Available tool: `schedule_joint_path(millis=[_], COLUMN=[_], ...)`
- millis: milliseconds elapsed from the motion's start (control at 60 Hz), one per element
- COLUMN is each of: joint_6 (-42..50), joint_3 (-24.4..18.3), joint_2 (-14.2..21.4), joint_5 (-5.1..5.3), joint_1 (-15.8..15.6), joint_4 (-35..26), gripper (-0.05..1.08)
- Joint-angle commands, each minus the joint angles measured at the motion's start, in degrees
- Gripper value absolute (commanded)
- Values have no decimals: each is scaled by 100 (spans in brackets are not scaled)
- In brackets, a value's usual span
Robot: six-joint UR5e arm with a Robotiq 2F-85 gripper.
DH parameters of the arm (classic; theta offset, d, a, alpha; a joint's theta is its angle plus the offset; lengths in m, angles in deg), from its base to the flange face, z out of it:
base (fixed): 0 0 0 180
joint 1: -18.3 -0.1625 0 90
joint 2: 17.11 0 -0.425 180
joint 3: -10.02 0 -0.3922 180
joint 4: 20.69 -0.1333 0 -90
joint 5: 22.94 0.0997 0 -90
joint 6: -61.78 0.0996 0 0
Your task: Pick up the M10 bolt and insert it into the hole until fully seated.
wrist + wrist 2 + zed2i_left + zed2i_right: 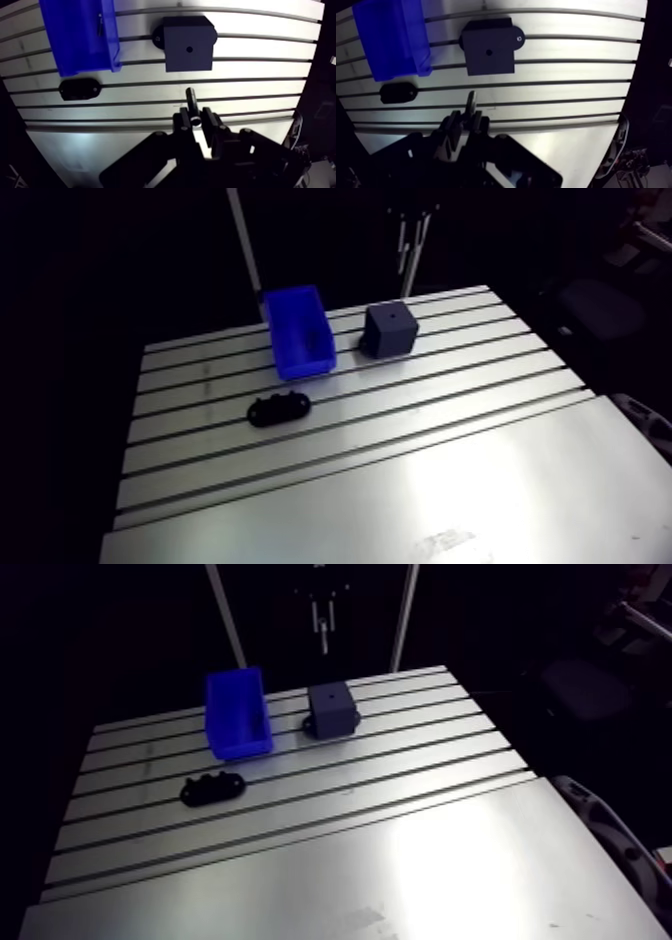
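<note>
In the arm view, the blue bin (298, 333) sat on the table (450, 478). The dark block (389, 328) was to its right, and a flat black part (279, 408) lay nearer. In the wrist view, my gripper (197, 121) squeezed the bolt (191, 100) (its tip poked out ahead), apart from the block's hole (189, 49).

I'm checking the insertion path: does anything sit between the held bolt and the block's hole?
Nothing visible: only bare table separates the gripped bolt from the hole in the block; blue bin and black plate sit aside.
</note>
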Motion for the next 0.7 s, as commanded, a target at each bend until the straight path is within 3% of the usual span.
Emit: schedule_joint_path(millis=[17,250,700], joint_6=[27,35,35], joint_3=[-56,-56,23], joint_2=[-120,-252,-375], joint_5=[12,-23,5], joint_1=[15,31,147], joint_4=[-2,7,292], gripper=[108,108,108])
